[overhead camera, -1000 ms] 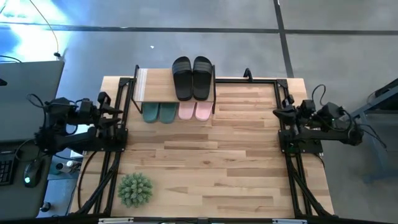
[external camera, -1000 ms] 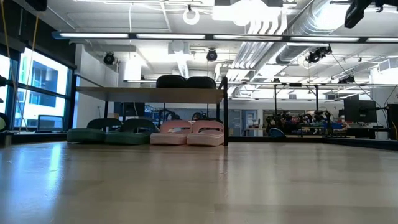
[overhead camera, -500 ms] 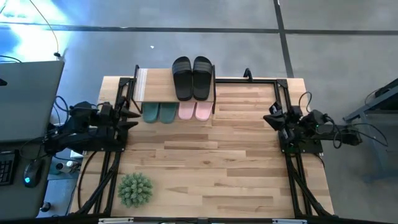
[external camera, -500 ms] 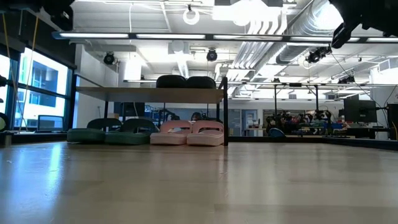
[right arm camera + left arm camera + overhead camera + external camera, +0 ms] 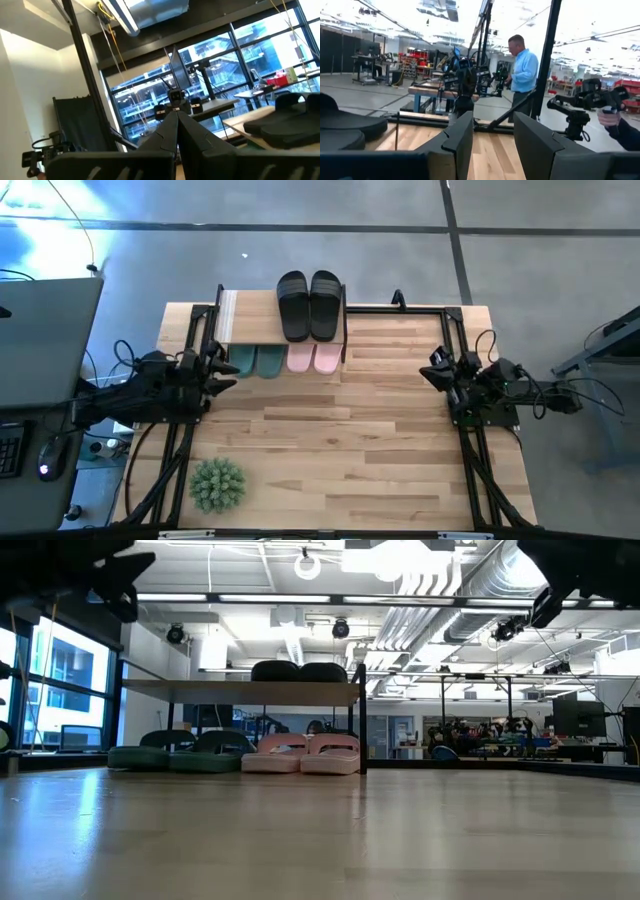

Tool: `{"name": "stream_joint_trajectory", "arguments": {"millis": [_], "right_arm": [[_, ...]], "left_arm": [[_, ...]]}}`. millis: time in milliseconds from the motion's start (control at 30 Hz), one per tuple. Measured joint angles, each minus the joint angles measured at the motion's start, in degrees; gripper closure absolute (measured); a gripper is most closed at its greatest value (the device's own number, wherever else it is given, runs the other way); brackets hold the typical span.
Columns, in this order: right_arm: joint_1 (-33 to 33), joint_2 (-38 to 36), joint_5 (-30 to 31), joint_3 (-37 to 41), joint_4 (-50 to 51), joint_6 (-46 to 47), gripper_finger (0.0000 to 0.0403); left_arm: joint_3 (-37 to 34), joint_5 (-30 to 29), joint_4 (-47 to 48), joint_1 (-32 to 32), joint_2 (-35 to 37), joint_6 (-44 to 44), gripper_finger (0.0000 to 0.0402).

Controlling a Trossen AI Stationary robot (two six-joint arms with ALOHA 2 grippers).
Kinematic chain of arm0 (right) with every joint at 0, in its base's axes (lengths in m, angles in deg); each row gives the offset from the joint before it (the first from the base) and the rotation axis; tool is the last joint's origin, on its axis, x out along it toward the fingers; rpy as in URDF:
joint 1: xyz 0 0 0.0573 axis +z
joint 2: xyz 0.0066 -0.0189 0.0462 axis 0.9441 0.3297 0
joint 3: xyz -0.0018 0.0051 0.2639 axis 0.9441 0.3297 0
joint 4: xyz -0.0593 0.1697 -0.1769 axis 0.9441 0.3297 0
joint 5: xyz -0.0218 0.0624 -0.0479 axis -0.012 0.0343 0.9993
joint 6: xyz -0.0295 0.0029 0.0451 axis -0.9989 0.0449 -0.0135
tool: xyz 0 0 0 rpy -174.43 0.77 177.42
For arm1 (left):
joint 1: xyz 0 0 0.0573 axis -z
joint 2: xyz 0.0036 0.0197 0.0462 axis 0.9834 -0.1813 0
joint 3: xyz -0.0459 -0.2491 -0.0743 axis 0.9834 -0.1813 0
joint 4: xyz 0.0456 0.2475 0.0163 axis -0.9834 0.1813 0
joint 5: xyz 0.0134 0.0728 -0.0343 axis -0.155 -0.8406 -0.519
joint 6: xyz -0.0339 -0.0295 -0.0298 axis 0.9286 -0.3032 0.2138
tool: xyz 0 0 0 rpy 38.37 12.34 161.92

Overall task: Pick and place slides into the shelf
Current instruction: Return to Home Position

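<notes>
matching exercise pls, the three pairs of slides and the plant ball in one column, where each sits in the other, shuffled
1 black slides
2 green slides
3 pink slides
4 plant ball

a lower tier, beneath the black pair
b tabletop, away from the shelf
c shelf's top board
d lower tier, beneath the board's bare end

Pairs: 1-c, 2-d, 3-a, 4-b

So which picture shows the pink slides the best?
The low view. Both pink slides show end-on, straps and all, beside the green pair under the shelf. The high view shows only their ends poking out from under the top board. Neither wrist view shows them.
</notes>
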Motion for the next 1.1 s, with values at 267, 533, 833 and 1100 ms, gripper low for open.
{"name": "stream_joint_trajectory", "arguments": {"millis": [267, 533, 833, 1100], "right_arm": [[0.0, 0.0, 0.3, 0.0, 2.4, 0.6, 0.0402], [0.0, 0.1, 1.1, 3.1, 2.3, 2.7, 0.0402], [0.0, 0.1, 1.0, 3.1, 4.1, 0.9, 0.0403], [0.0, 0.1, 1.5, 3.1, 16.4, -1.8, 0.0403]], "left_arm": [[-5.3, 0.0, -6.1, 0.0, 0.0, 1.5, 0.0275], [-6.7, 0.0, -6.0, 0.0, 0.0, 1.9, 0.0275], [-7.3, -0.1, -4.8, 0.0, 0.0, 2.0, 0.0275], [-7.3, -0.5, 2.8, 0.0, -0.6, -0.1, 0.0275]]}}
